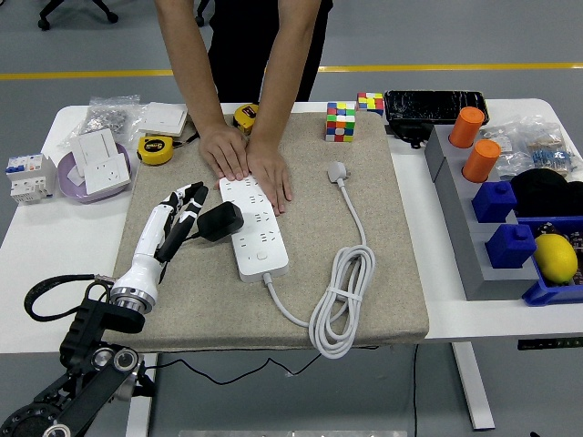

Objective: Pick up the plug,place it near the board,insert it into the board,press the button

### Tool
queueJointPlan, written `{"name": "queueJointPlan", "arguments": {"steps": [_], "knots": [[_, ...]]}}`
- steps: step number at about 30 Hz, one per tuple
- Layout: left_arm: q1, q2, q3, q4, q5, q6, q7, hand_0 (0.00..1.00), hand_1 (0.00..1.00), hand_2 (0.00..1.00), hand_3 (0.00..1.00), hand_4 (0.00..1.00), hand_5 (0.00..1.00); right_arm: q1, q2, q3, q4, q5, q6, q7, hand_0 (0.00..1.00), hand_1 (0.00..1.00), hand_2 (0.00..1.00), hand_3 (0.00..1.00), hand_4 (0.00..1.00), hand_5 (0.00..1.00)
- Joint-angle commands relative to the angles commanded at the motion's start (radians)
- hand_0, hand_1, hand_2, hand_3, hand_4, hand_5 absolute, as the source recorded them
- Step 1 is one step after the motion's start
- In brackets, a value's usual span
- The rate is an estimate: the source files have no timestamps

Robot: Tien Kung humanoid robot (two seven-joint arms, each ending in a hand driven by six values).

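A white power strip point(259, 229) lies on the beige mat point(392, 264), with its button point(262, 258) near its front end. The black plug point(221, 220) sits against the strip's left edge; whether its pins are in a socket I cannot tell. Its thin black cable runs down and left off the mat. My left hand point(189, 208), white with black fingertips, lies just left of the plug with relaxed, spread fingers that hold nothing. At the strip's far end a person's two hands point(248, 160) press flat on it. My right arm is out of view.
The strip's own white cable is coiled point(342, 300) on the mat, ending in a white plug point(338, 170). Tape measures point(156, 148), a purple bowl point(73, 182) and small parts sit at the left. Cubes point(341, 121) and blue bins point(510, 232) stand at the right.
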Motion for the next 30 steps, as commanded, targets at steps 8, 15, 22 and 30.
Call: {"name": "queueJointPlan", "arguments": {"steps": [8,15,22,30], "knots": [[-0.008,0.007,0.027,0.033,0.095,-0.036,0.016,0.998,0.991,0.921,0.883,0.891,0.998,-0.003,-0.002,-0.004,0.0,-0.003,0.001,-0.001,0.799,0.717,0.721,0.764,0.998,0.949],[-0.029,0.012,0.049,0.058,0.211,-0.056,0.039,0.998,0.989,0.918,0.881,0.892,0.998,0.0,-0.004,-0.009,0.0,0.0,0.001,-0.001,0.799,0.717,0.721,0.764,0.998,0.948],[-0.068,0.012,0.054,0.109,0.307,-0.082,0.051,0.998,0.986,0.91,0.881,0.892,0.998,0.0,-0.004,-0.017,0.0,0.006,0.0,0.0,0.798,0.717,0.721,0.764,0.998,0.947],[-0.097,0.009,0.065,0.125,0.364,-0.089,0.059,0.998,0.981,0.906,0.876,0.892,0.998,0.0,-0.006,-0.006,0.0,-0.003,0.001,-0.004,0.798,0.716,0.72,0.764,0.998,0.946]]}}
